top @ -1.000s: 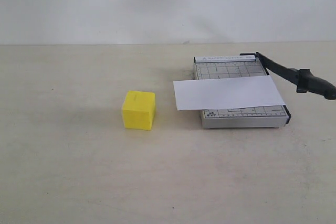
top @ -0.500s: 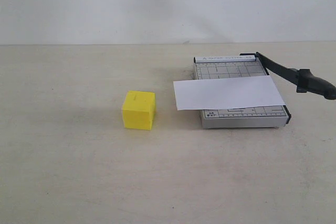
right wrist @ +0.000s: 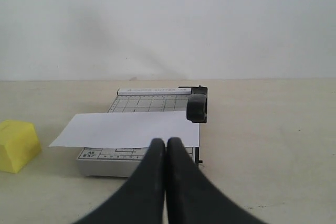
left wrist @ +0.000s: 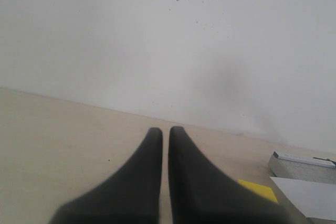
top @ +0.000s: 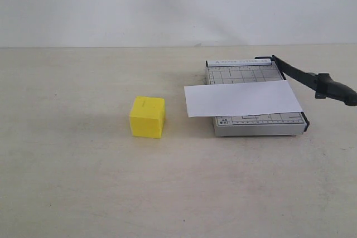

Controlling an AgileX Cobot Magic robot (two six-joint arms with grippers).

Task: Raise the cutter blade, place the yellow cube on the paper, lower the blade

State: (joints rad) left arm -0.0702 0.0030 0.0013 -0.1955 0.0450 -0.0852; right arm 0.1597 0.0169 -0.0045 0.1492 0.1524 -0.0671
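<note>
The blade [top: 295, 73] hinges at the far corner of the grey base [top: 256, 125], and its thick handle [top: 334, 88] juts past the base's right edge. From here I can't tell whether it lies fully down or a little lifted. It looks stiff and should swing easily, best taken by that rounded handle. The paper [top: 242, 98] lies across the base, overhanging toward the cube [top: 147, 116], which stands on the table [top: 83, 182] well apart to the left. The cube seems light and matte, easy to pinch across flat faces. Neither arm reaches the wide view. The right claw [right wrist: 166, 142], closed on nothing, sits low, facing the handle. The left claw [left wrist: 166, 132], likewise closed and empty, points toward the wall [left wrist: 157, 35].
</note>
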